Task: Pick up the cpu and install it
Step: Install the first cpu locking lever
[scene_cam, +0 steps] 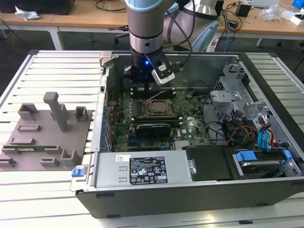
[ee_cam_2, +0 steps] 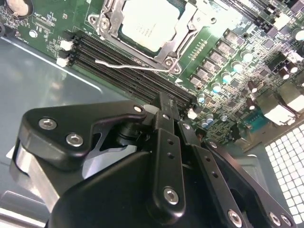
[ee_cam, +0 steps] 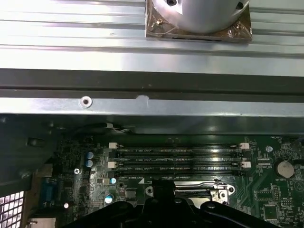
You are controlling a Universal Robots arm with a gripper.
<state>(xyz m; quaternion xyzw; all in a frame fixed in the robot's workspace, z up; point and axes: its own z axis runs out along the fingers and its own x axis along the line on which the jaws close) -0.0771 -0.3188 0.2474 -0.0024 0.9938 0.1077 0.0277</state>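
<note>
On the slatted silver metal desk [scene_cam: 57, 61] lies an open dark grey computer case [scene_cam: 190, 194], its side panel off and its green motherboard [scene_cam: 142, 114] exposed. Beside it, toward the exterior view's left, sits a flat grey fixture plate [scene_cam: 47, 128] with raised blocks and posts.

Above the far part of the case the grey and black robot arm [scene_cam: 145, 28] descends near vertically, wrist pointing straight down, a blue light lit on its black wrist section. Its black gripper [scene_cam: 137, 76] hangs over the rear edge of the motherboard, above the row of long black memory slots [ee_cam: 178, 159] that shows in both wrist views. In the second wrist view the fingers [ee_cam_2: 166, 123] stand pressed close together, tips above the end of the memory slots, with nothing between them.

The cpu [ee_cam_2: 149, 23], a small flat square chip with a pale silvery metal top, sits in the square metal socket frame [ee_cam_2: 185, 28] on the motherboard, apart from the gripper and just beside the memory slots. A thin silver wire lever [ee_cam_2: 128, 64] sticks out at an angle from the frame's corner over the memory slots. In the exterior view the cpu [scene_cam: 158, 108] sits near the board's middle, nearer the camera than the gripper.
</note>
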